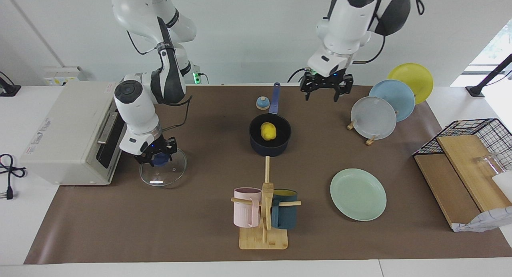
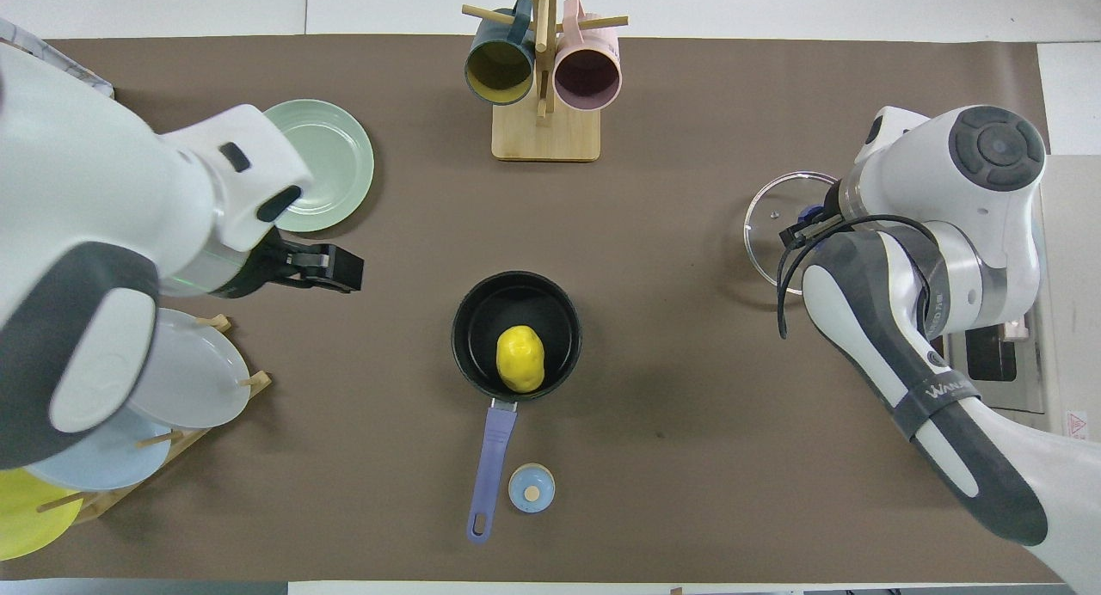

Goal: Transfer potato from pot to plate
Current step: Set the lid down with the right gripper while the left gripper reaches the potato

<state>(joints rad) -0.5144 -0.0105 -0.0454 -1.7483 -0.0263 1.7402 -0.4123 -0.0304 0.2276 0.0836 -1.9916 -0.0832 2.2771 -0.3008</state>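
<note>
The yellow potato [image 1: 268,131] [image 2: 520,358] lies inside the dark navy pot [image 1: 270,149] [image 2: 471,318] in the middle of the table, the pot's blue handle pointing toward the robots. The mint-green plate [image 1: 358,194] [image 2: 331,161] lies bare, farther from the robots and toward the left arm's end. My left gripper [image 1: 323,96] [image 2: 344,268] is open and empty, raised over the table between the pot's handle and the plate rack. My right gripper [image 1: 156,157] [image 2: 804,221] holds the blue knob of a glass lid [image 1: 170,173] [image 2: 765,225] that is raised over the table.
A rack with grey [image 1: 373,117], light blue and yellow plates stands at the left arm's end. A mug stand [image 1: 264,213] with a pink and a teal mug stands farther out than the pot. A small blue knob-shaped piece [image 1: 262,103] sits beside the pot's handle. A white oven [image 1: 68,133] stands beside the lid.
</note>
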